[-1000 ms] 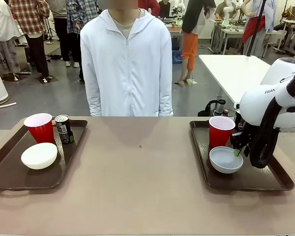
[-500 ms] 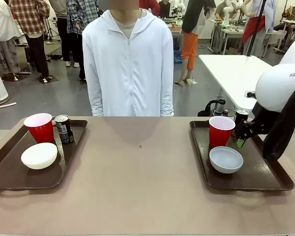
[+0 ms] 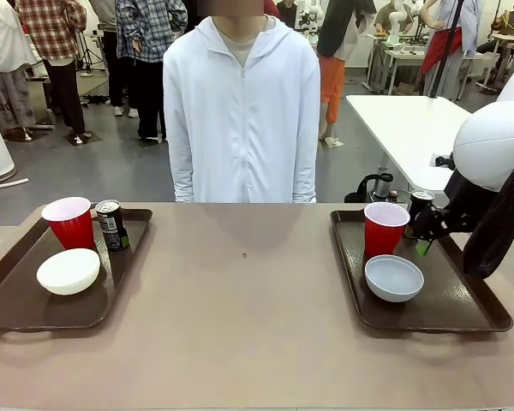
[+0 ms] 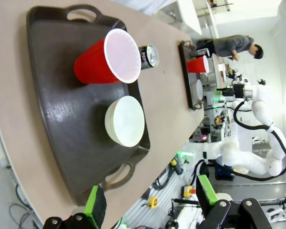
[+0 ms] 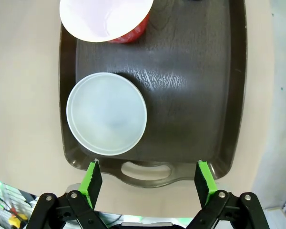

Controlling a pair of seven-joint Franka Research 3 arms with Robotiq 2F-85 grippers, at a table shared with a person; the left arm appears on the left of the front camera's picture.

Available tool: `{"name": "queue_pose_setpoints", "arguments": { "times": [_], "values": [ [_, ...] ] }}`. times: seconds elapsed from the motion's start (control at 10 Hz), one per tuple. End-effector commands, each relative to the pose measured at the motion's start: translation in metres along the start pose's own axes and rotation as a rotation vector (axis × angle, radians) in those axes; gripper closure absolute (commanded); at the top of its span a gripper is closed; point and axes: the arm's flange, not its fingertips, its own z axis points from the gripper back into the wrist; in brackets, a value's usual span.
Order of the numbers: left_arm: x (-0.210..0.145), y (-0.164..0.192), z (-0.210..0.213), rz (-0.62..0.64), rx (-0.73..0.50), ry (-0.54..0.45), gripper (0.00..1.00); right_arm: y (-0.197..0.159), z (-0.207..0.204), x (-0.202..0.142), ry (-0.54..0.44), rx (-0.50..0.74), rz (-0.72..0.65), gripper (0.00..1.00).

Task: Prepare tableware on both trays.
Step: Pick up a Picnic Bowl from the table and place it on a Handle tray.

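Right tray [image 3: 480, 312] holds a bowl [image 3: 394, 277] at 9 o'clock; the right gripper [image 5: 149, 183] hangs above it, spread and empty, perhaps tilted.

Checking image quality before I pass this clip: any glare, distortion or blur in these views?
Front view: even light, sharp, with soft shadows under the left tray's bowl. Left wrist view: rolled sideways, wide-angle stretch on the left tray, washed-out bright background. Right wrist view: sheen on the right tray, and the red cup is cropped at the top edge.

floor [image 3: 111, 171]: grey, glossy — furniture: white tables [image 3: 403, 128] right — light: bright, even
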Motion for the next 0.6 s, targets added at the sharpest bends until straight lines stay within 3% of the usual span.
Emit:
{"name": "queue_pose_setpoints", "arguments": {
  "times": [0.0, 0.5],
  "values": [
    [-0.0026, -0.0024, -0.0005, 0.013, 0.015, -0.002, 0.0, 0.0005, -0.004, 0.0038, -0.012, -0.001, 0.001, 0.0],
    [-0.0026, -0.0024, -0.0005, 0.013, 0.015, -0.002, 0.0, 0.0005, -0.004, 0.0038, -0.012, -0.001, 0.001, 0.0]
  ]
}}
